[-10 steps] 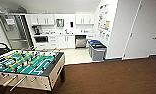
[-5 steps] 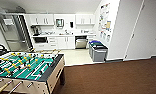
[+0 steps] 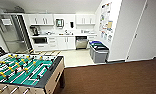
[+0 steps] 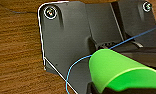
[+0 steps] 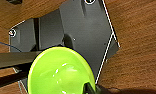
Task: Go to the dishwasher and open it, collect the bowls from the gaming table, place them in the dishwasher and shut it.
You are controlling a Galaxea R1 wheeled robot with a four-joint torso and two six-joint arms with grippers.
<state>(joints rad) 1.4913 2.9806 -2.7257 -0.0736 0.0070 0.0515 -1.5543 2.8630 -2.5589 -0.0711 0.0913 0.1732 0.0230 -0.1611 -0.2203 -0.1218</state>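
Jaws of both grippers: each seems to pinch bowl at rim, fingers hard to make out. Table-football table near left, brown carpet underfoot. Dishwasher far centre in white kitchen run, looks open, dark inside. Grey bins right of route. Bright green bowl at left gripper; lime-green bowl at right gripper. Step judged: carrying bowls to dishwasher. Next calls for drive across, skirting bins.

Head camera high, facing kitchen across room, wrist cameras close, looking down, sharing brown floor
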